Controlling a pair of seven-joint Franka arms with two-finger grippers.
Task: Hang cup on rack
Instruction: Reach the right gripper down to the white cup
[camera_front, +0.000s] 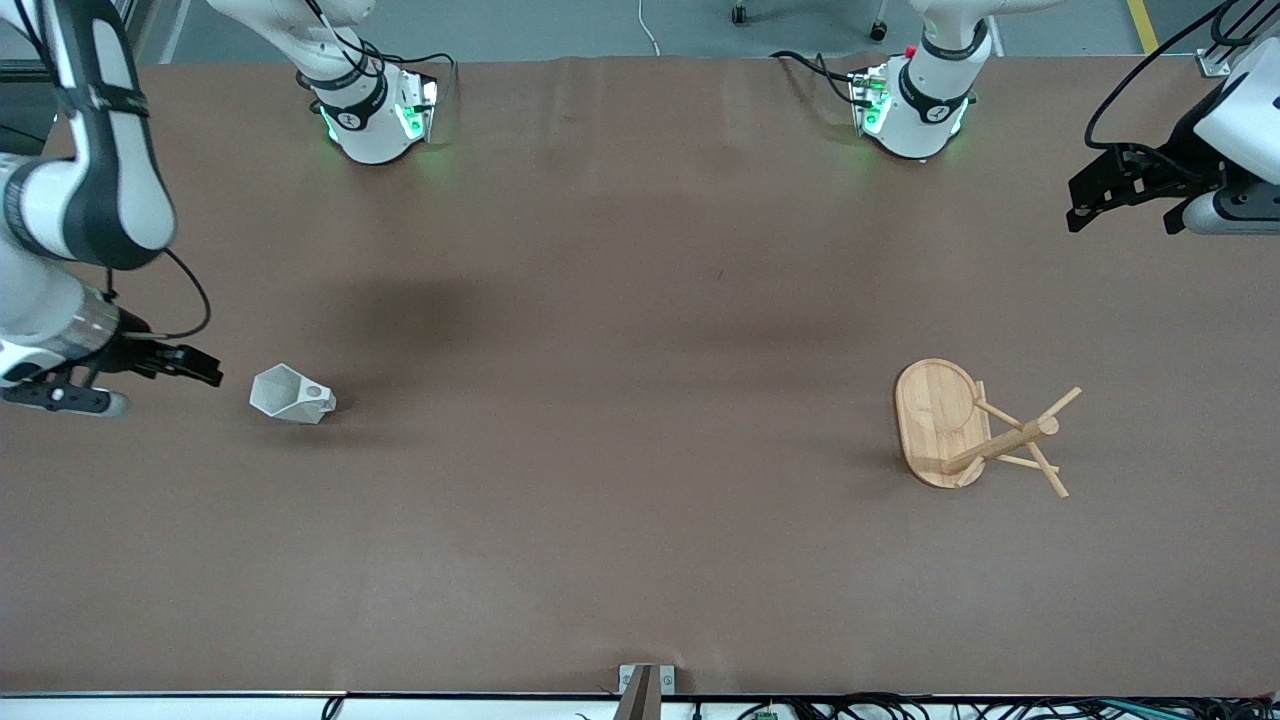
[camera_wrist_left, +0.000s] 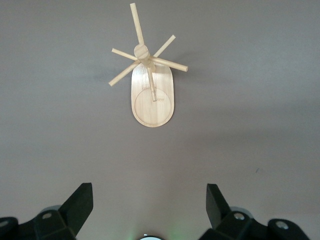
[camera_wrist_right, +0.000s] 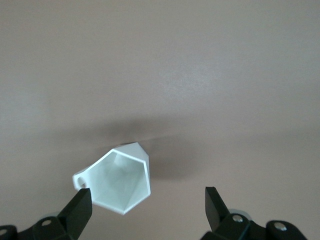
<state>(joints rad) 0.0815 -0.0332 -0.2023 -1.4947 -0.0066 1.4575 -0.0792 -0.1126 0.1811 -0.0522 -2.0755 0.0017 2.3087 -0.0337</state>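
With the cup (camera_front: 290, 396) standing upright on the desk (camera_front: 620, 300), at about 9 o'clock in the front view toward the right arm's end, a grasp looked liable to slip: its slanted facets could squirt out of closing fingers, or a nudge could tip it over. The right pincer (camera_front: 205, 368) hung just beside it, jaws apart and empty. A second risk was the rack (camera_front: 975, 430), at about 3 o'clock toward the left arm's end; its thin pegs might be missed by the handle's small hole, or a push might topple it. The left pincer (camera_front: 1078, 205) waited near 2 o'clock, jaws apart, holding nothing. Counted: one cup, one rack, two arms, two pincers.
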